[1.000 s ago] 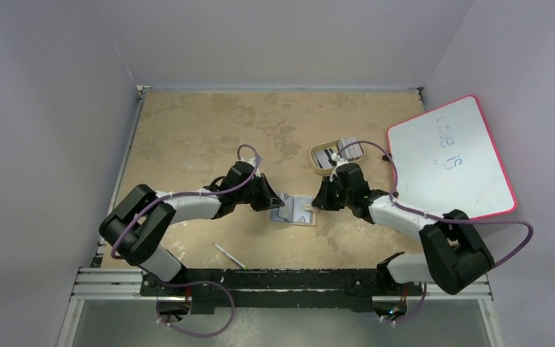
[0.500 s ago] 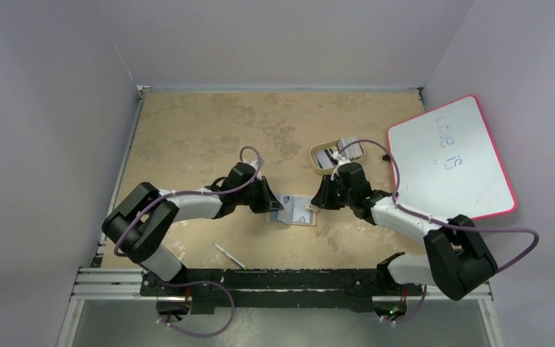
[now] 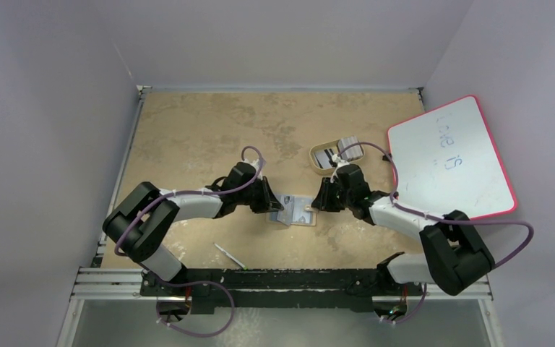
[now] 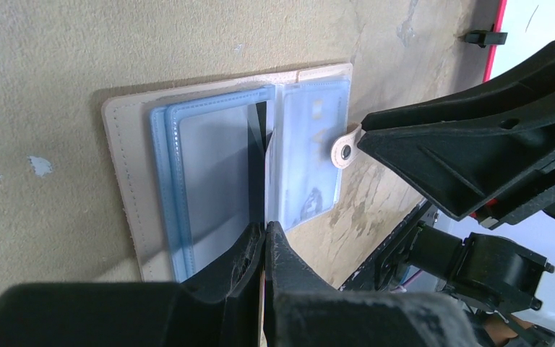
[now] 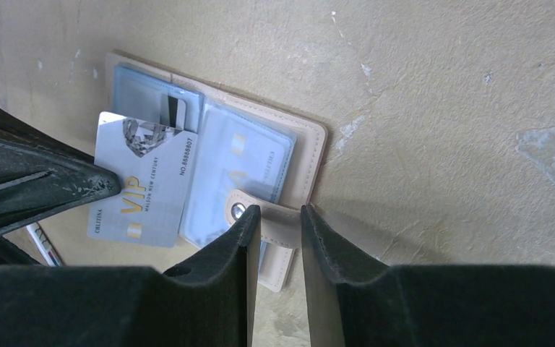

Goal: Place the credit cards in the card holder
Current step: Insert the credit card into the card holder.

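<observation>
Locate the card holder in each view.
Top external: card holder just below centre.
Left wrist: centre-left, lying open.
Right wrist: upper centre-left.
Shared landmark: its snap tab.

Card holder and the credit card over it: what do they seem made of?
Card holder: tan cover looks like leather or faux leather, matte, stitched along the edge; which, I cannot tell.
Its pockets: clear bluish soft plastic, glossy, a card showing through.
Credit card: stiff-looking plastic, silvery sheen, printed gold lettering.
</observation>
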{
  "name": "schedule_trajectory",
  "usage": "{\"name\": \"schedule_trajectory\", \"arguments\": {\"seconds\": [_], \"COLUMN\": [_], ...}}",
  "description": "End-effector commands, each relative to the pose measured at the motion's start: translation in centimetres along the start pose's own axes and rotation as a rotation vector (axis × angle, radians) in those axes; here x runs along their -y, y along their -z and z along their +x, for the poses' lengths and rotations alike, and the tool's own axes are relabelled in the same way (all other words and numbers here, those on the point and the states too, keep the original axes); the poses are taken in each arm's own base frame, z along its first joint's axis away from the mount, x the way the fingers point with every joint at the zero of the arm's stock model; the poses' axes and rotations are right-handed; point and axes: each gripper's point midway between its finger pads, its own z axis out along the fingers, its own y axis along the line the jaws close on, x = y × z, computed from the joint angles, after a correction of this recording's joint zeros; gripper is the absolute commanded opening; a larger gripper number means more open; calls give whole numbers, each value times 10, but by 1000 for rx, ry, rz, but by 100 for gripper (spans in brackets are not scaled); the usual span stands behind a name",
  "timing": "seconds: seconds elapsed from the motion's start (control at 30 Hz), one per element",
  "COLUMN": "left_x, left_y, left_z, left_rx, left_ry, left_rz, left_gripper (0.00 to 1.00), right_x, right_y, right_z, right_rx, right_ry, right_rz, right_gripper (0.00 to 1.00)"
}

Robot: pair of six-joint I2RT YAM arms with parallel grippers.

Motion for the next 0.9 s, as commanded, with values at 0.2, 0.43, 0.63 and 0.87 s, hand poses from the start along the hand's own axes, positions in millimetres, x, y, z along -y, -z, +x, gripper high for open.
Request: {"name": "schedule_trajectory", "arguments": {"seconds": [0.2,0.43,0.63,0.87], "left_x": [34,32,33,39], "left_y": [7,4,5,10], "left_z": [-20,-20,-22,-31], "left_rx": [57,58,65,100], "left_ry": [-59,-61,-70,-91], "left_rz": [87,88,88,84], "left_gripper": [0,0,0,0], "right_x": [-1,-1,-1,0], "right_y": [-4,-3,-3,-3], "right_z": [-2,-2,-2,-2], "right_rx": [17,18,20,19], "right_ry": [1,0,2,1], "right_rz": [-4,-4,-5,-4], "right_gripper": [30,30,30,30]}}
